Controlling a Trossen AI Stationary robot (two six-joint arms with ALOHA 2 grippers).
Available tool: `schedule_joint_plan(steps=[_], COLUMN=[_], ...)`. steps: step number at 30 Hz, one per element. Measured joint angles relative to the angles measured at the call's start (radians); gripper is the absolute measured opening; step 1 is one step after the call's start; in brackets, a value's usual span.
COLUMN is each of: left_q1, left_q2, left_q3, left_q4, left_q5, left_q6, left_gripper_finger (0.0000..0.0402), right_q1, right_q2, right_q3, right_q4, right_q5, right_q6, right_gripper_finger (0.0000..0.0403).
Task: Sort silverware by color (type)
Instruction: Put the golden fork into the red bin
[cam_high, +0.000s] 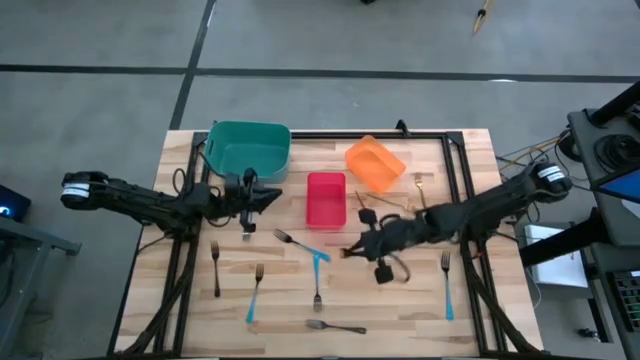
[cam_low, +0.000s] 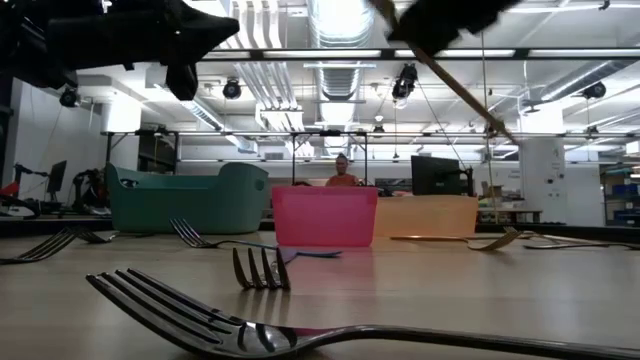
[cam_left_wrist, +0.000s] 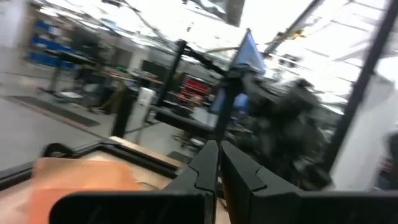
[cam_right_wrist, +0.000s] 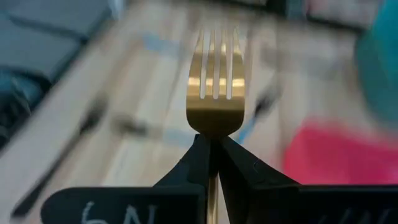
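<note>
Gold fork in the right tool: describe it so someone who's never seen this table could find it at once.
Start at the red bin in the middle of the wooden table. Just to its right and a little nearer the front edge, the right tool is shut on a gold fork, tines pointing out past the fingertips. It is the only fork held off the table; the others lie flat on the wood.

The gold metal fork (cam_right_wrist: 214, 87) held in the right claw (cam_right_wrist: 211, 146) is polished and mirror-glossy. The pale wooden worktop (cam_high: 290, 305) looks matt with visible plank grain. The red plastic bin (cam_low: 325, 215) is smooth and slightly translucent, and the nearest dark metal fork (cam_low: 250, 335) shines.
</note>
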Motion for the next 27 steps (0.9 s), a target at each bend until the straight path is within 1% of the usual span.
schedule_joint_plan(steps=[2,4,7,10,12,15,18,20,24,27], left_q1=[0.000,-0.006,-0.029,-0.050,-0.066,-0.098,-0.123,-0.130,-0.130,-0.130], left_q2=[0.007,0.021,0.051,0.096,0.134,0.198,0.257,0.290,0.343,0.386], left_q3=[0.000,0.000,0.000,0.000,0.000,0.000,0.000,0.000,0.027,0.073], left_q4=[0.009,0.023,0.062,0.141,0.201,0.293,0.373,0.413,0.432,0.433], left_q5=[0.072,0.134,0.160,0.160,0.160,0.160,0.161,0.162,0.161,0.169], left_q6=[0.000,0.000,0.001,0.000,0.003,0.027,0.055,0.068,0.098,0.139], left_gripper_finger=[0.0000,0.0000,0.0000,0.0000,0.0000,0.0000,0.0000,0.0000,0.0000,0.0000], right_q1=[-0.037,-0.072,-0.119,-0.144,-0.149,-0.150,-0.161,-0.171,-0.191,-0.211], right_q2=[-0.022,-0.030,-0.013,0.028,0.056,0.098,0.139,0.162,0.203,0.245], right_q3=[-0.027,-0.061,-0.104,-0.120,-0.120,-0.114,-0.099,-0.080,-0.026,0.019], right_q4=[0.172,0.367,0.628,0.776,0.857,0.954,1.017,1.053,1.074,1.068], right_q5=[-0.096,-0.215,-0.373,-0.443,-0.452,-0.472,-0.552,-0.585,-0.597,-0.657], right_q6=[-0.078,-0.135,-0.169,-0.170,-0.170,-0.169,-0.129,-0.078,0.006,0.048], right_gripper_finger=[0.0012,0.0012,0.0012,0.0012,0.0012,0.0012,0.0012,0.0012,0.0012,0.0012])
